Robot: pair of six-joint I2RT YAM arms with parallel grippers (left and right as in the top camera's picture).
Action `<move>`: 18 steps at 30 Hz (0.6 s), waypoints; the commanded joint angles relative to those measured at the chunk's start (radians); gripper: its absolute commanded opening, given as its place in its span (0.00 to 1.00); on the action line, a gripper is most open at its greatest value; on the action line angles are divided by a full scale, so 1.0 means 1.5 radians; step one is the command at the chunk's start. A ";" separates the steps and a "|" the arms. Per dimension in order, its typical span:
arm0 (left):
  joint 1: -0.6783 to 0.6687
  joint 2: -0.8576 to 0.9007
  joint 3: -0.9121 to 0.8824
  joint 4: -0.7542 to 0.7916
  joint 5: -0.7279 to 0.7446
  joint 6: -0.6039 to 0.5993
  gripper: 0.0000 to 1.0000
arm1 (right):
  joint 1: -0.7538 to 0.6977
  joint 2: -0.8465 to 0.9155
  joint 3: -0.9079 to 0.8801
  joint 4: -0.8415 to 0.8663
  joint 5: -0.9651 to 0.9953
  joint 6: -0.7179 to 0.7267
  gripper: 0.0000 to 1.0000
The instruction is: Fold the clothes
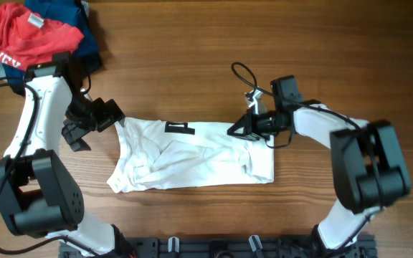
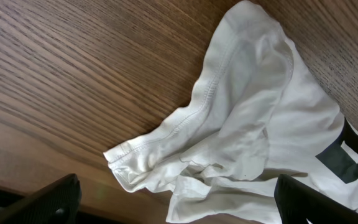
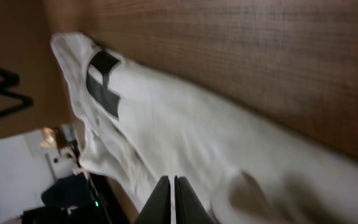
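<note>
The white shirt [image 1: 192, 154] lies wrinkled and spread across the middle of the wooden table, its dark label [image 1: 180, 127] at the far edge. My left gripper [image 1: 99, 125] is open just beside the shirt's left end. In the left wrist view its fingers [image 2: 179, 211] straddle a bunched hem of the shirt [image 2: 260, 124] without holding it. My right gripper [image 1: 234, 131] sits at the shirt's far edge, right of the label. In the right wrist view its fingers [image 3: 173, 199] are pressed together on the white fabric [image 3: 185, 130].
A red printed T-shirt [image 1: 27, 36] lies on navy garments [image 1: 77, 21] at the table's far left corner. A black cable [image 1: 246, 75] loops above the right arm. Bare wood surrounds the shirt.
</note>
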 commanded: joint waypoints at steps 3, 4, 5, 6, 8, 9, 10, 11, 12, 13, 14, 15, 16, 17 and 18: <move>-0.003 -0.011 -0.004 -0.003 0.008 0.004 1.00 | 0.000 0.017 0.009 0.048 -0.066 0.050 0.04; -0.003 -0.011 -0.004 -0.004 0.008 0.004 1.00 | 0.000 0.001 0.017 0.032 -0.065 0.049 0.04; -0.003 -0.011 -0.004 -0.005 0.008 0.004 1.00 | 0.000 -0.015 0.023 0.018 -0.065 0.043 0.04; -0.003 -0.011 -0.004 -0.005 0.008 0.004 1.00 | 0.000 -0.040 0.028 -0.001 -0.062 0.041 0.05; -0.003 -0.011 -0.004 -0.006 0.008 0.004 1.00 | 0.000 -0.105 0.035 -0.035 -0.039 0.042 0.04; -0.003 -0.011 -0.004 -0.006 0.008 0.004 1.00 | 0.000 -0.143 0.037 -0.055 -0.023 0.043 0.05; -0.003 -0.011 -0.004 -0.006 0.008 0.004 1.00 | 0.000 -0.191 0.038 -0.079 0.003 0.050 0.05; -0.003 -0.011 -0.004 -0.006 0.008 0.004 1.00 | 0.000 -0.222 0.038 -0.097 0.025 0.057 0.08; -0.003 -0.011 -0.004 -0.005 0.008 0.004 1.00 | 0.000 -0.264 0.038 -0.126 0.063 0.060 0.17; -0.003 -0.011 -0.004 -0.005 0.008 0.004 1.00 | 0.001 -0.290 0.037 -0.153 0.093 0.060 0.22; -0.003 -0.011 -0.004 -0.005 0.008 0.004 1.00 | 0.001 -0.309 0.037 -0.179 0.109 0.059 0.23; -0.003 -0.011 -0.004 -0.005 0.008 0.003 1.00 | 0.001 -0.320 0.035 -0.203 0.112 0.050 0.22; -0.003 -0.011 -0.004 -0.005 0.008 0.004 1.00 | 0.001 -0.323 0.031 -0.222 0.112 0.044 0.22; -0.003 -0.011 -0.004 -0.005 0.008 0.004 1.00 | 0.001 -0.322 0.023 -0.236 0.116 0.044 0.21; -0.003 -0.011 -0.004 -0.005 0.008 0.004 1.00 | 0.003 -0.313 0.003 -0.235 0.115 0.044 0.20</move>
